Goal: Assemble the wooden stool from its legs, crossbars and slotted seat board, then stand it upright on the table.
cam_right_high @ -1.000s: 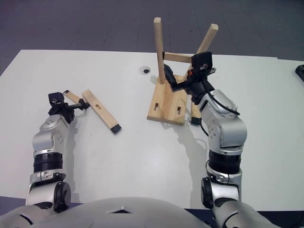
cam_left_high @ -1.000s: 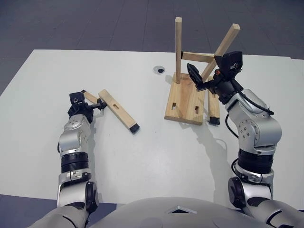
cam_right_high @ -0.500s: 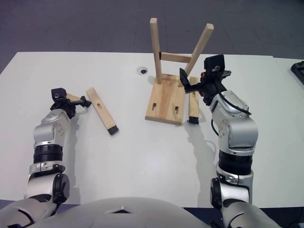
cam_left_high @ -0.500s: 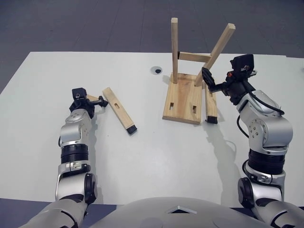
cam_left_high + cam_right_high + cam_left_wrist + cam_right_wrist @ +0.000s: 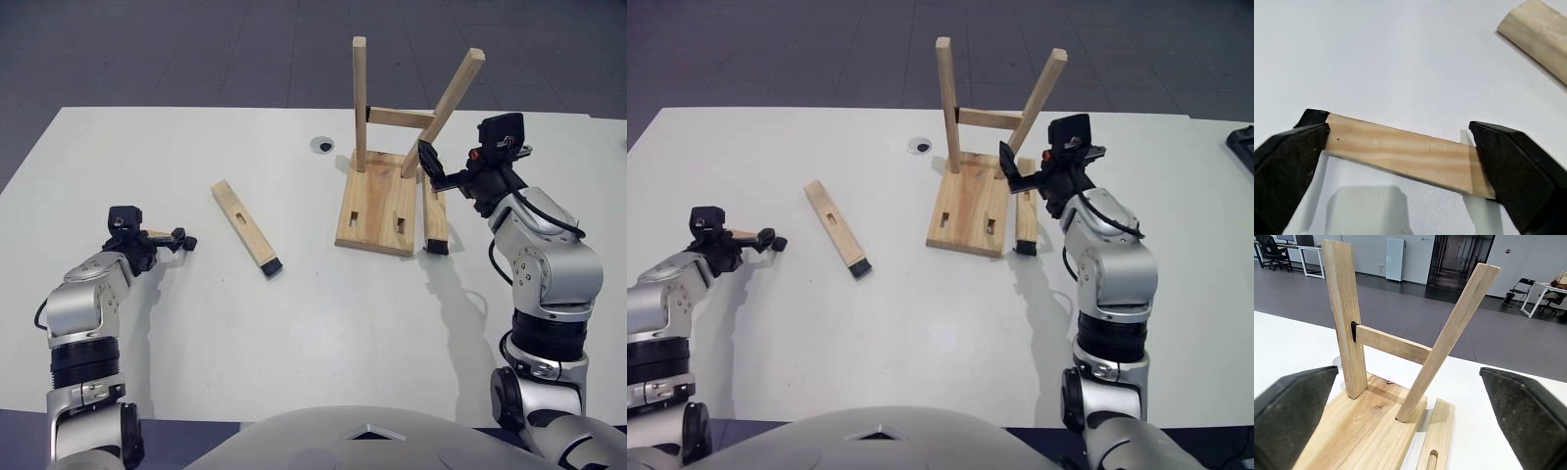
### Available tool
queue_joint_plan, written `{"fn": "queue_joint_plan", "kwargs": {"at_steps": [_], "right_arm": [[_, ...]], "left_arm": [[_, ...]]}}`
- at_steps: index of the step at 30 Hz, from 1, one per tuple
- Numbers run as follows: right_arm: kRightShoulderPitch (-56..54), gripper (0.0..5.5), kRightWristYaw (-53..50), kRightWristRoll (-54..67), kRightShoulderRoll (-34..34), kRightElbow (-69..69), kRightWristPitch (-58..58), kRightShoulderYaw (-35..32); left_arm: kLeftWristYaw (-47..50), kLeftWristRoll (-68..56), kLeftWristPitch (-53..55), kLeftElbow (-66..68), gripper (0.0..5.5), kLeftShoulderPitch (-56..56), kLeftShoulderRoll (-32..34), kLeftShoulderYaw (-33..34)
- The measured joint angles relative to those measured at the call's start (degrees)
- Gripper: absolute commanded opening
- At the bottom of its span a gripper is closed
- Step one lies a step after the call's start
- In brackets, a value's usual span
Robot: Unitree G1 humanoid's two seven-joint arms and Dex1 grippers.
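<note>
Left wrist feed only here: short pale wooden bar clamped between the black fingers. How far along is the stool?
Observer: Pale wooden seat board lies flat, with an upright leg and a leaning leg standing in it, joined by one crossbar.
Operator: Spare legs?
Observer: One loose leg lies on the white table, right of your short bar; a second leg lies beside the board's right edge.
Operator: Right gripper?
Observer: Open, by the leaning leg, holding nothing.

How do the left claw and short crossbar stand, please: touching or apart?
Touching: left wrist view shows left claw shut on the crossbar, fingers against both ends.
</note>
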Motion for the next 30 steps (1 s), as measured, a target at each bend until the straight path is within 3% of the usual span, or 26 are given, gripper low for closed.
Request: {"fn": "queue_joint_plan", "kwargs": {"at_steps": [4,10,14,21,27,30], "right_arm": [[-0.08,5.4,-0.12,-0.04,0.09,0.1,-0.25,0.34],[-1.11,5.4,0.03,-0.01,0.17,1.47,-1.32,0.97],[-1.55,5.4,0.52,0.03,0.17,2.27,-1.66,1.12],[-1.62,5.4,0.49,0.44,0.99,3.86,-2.16,0.68],[-1.77,5.4,0.55,0.89,1.42,4.25,-2.37,0.24],[-1.8,5.4,0.64,1.02,1.42,4.56,-2.46,-0.03]], "left_arm": [[-1.63,0.16,-0.02,-1.38,5.34,1.12,2.21,-1.99],[-4.52,0.83,-0.05,-2.65,5.38,1.35,5.28,-4.58],[-6.87,-2.1,1.94,-3.69,5.38,1.94,5.32,-0.13],[-0.35,-1.94,-4.88,-3.82,5.38,-0.58,5.5,14.24],[0.88,7.03,-5.24,-0.31,5.38,6.27,7.02,5.15],[0.84,9.44,-5.74,0.02,5.38,7.78,7.63,3.79]]}}
